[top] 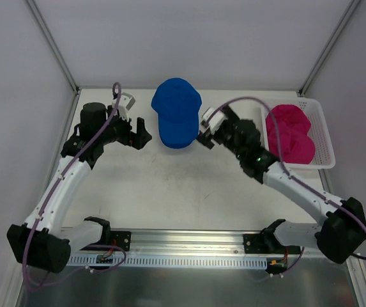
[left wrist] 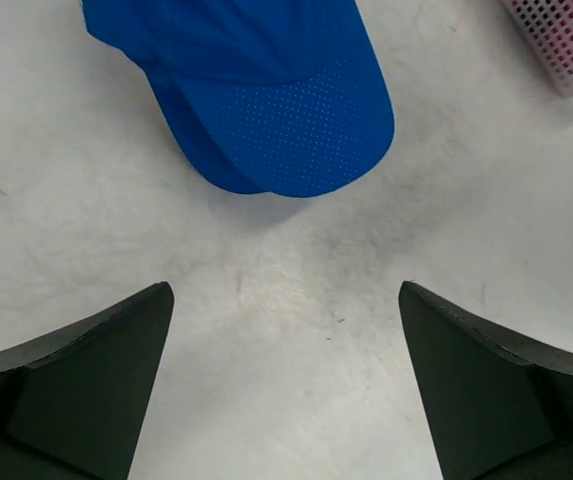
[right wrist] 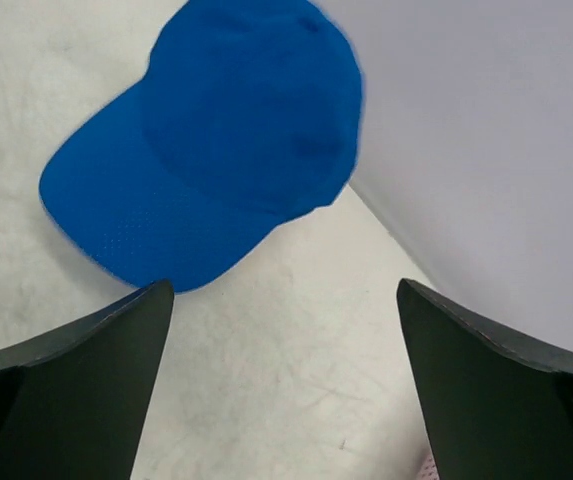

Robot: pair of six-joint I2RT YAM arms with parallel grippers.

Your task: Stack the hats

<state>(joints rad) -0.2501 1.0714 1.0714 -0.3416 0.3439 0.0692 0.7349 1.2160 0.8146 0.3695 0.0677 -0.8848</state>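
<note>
A royal blue hat [top: 176,121] lies flat on the table at the back centre, brim toward the arms. My left gripper [top: 144,133] sits just left of it, open and empty. In the left wrist view the blue hat's brim [left wrist: 286,120] lies ahead of the open left gripper [left wrist: 286,292]. My right gripper [top: 203,132] hovers just right of the hat, open and holding nothing. The right wrist view has the blue hat [right wrist: 226,140] ahead and to the left of the right gripper [right wrist: 284,290]. Magenta hats [top: 290,134] lie bunched together in the tray.
The white mesh tray [top: 326,137] holding the magenta hats stands at the right edge of the table; its corner [left wrist: 566,45] shows in the left wrist view. Pale walls [right wrist: 486,150] close in the back and sides.
</note>
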